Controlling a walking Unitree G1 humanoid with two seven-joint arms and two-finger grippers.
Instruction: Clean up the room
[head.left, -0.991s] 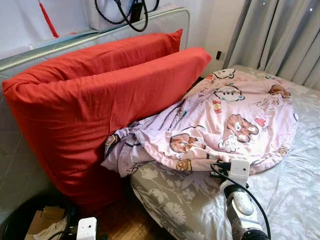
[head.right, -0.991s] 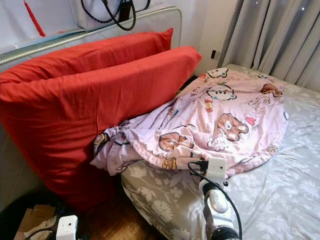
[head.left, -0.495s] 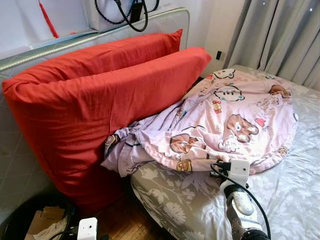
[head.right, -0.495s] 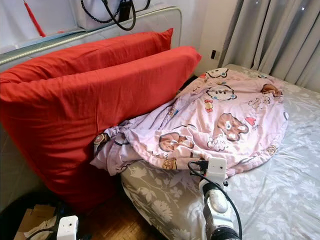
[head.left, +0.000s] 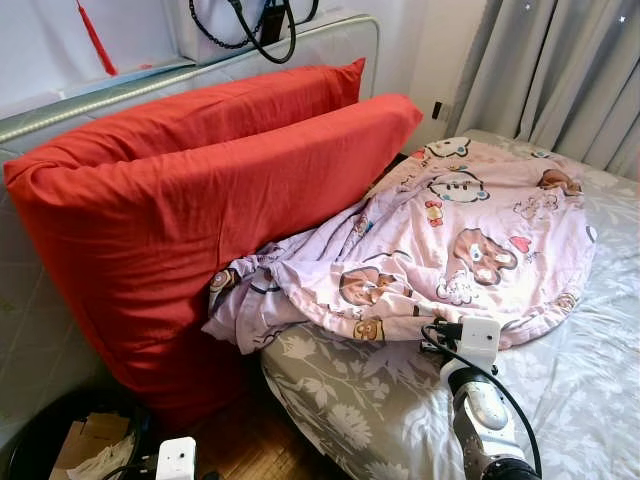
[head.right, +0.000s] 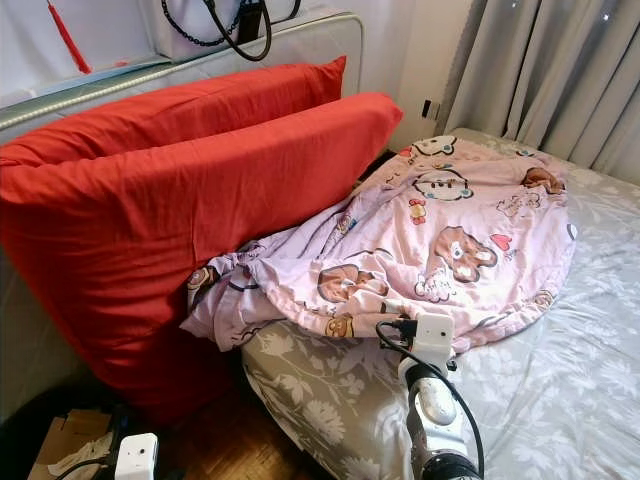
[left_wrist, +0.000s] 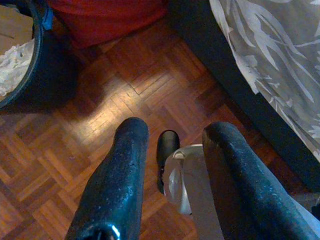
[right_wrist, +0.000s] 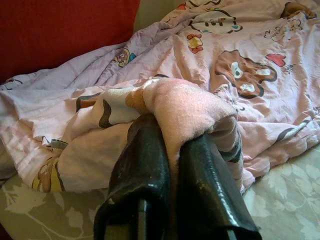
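Fingers (right_wrist: 145, 165) pinching pink blanket (right_wrist: 190, 107)

Head views were evenly daylit and sharp, with soft shadow at lower left under the red cushion (head.left: 200, 190); the wrist views were dimmer, a glare patch on the parquet floor (left_wrist: 115, 100), near fingers slightly blurred.

A pink cartoon blanket (head.right: 440, 235) lies crumpled on the bed (head.right: 560, 370) beside a large folded red cushion (head.right: 190, 200); the right arm (head.right: 432, 400) reaches its near edge
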